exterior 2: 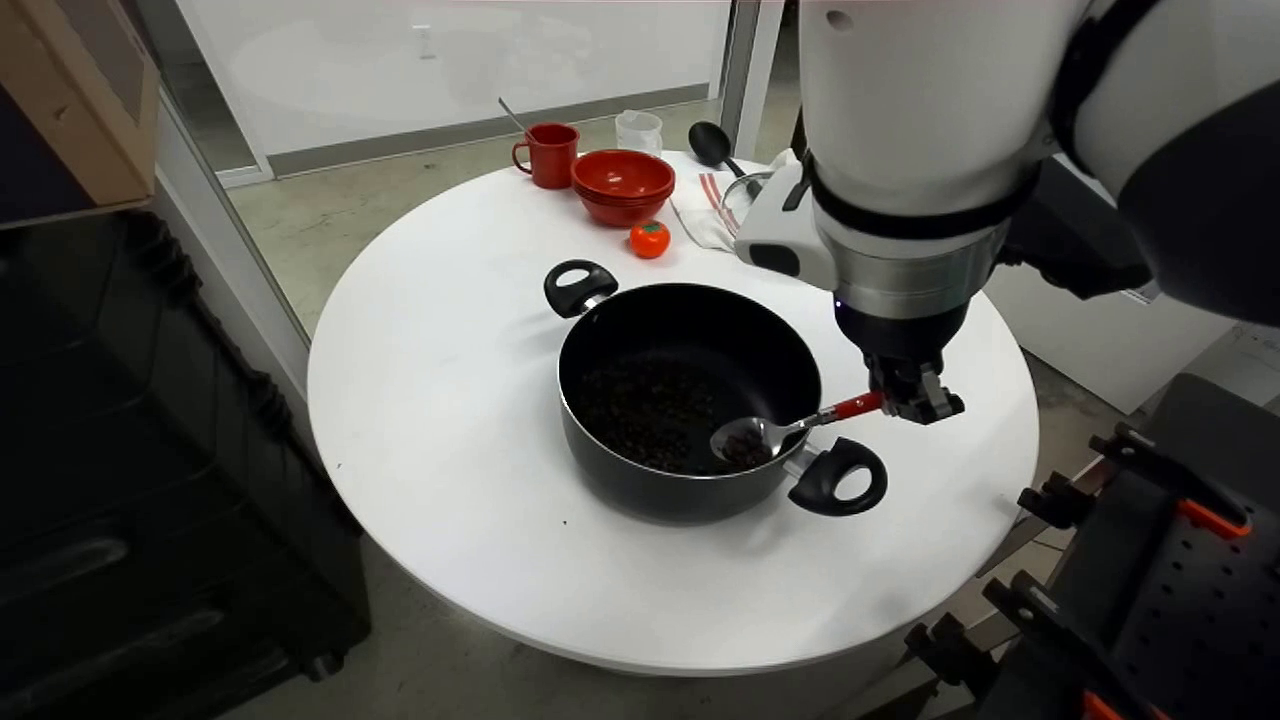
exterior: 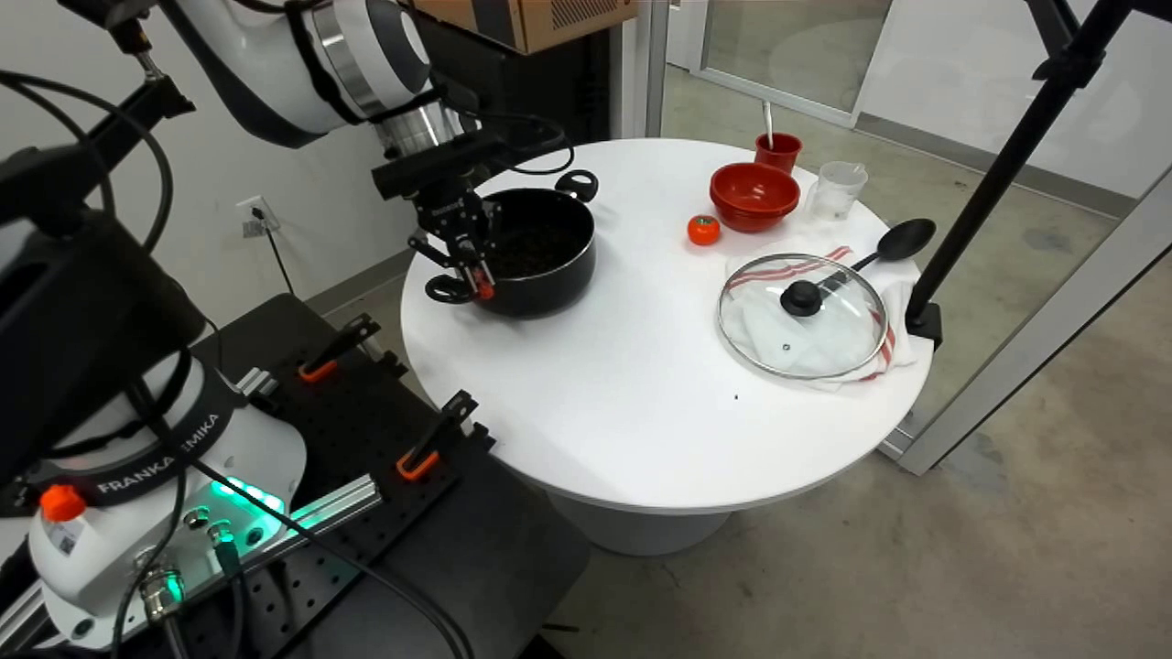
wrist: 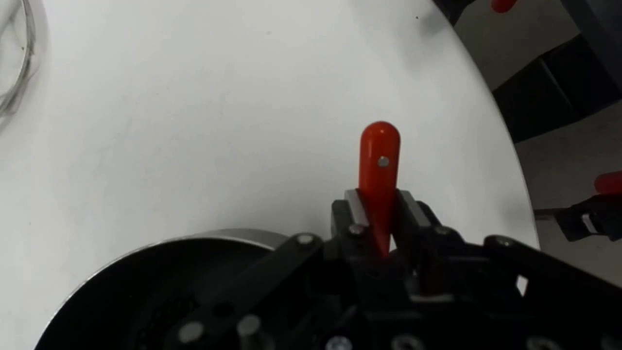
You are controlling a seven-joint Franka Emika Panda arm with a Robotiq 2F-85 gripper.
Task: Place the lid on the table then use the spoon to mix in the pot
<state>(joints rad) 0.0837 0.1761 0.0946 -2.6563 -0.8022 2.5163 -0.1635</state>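
Observation:
My gripper [exterior: 480, 273] is shut on the red handle of the spoon [exterior 2: 756, 441], beside the pot's near side handle. In the wrist view the handle's end [wrist: 380, 146] sticks up between the fingers [wrist: 381, 206]. The spoon's metal bowl is inside the black pot [exterior 2: 640, 478], tilted down near the rim, with some dark bits in it. More dark bits lie on the pot's bottom. The pot stands on the white round table [exterior: 623, 403]. The clear glass lid [exterior: 769, 343] lies on the table over a towel, knob up, apart from the pot; in an exterior view the arm partly hides it [exterior 2: 738, 198].
A tomato [exterior: 703, 230], stacked red bowls [exterior: 754, 201], a red mug [exterior 2: 553, 157] with a thin handle sticking out and a clear cup [exterior: 837, 190] stand at the table's far side. A black ladle-like utensil [exterior: 905, 240] lies partly under the lid on a striped towel [exterior: 902, 352].

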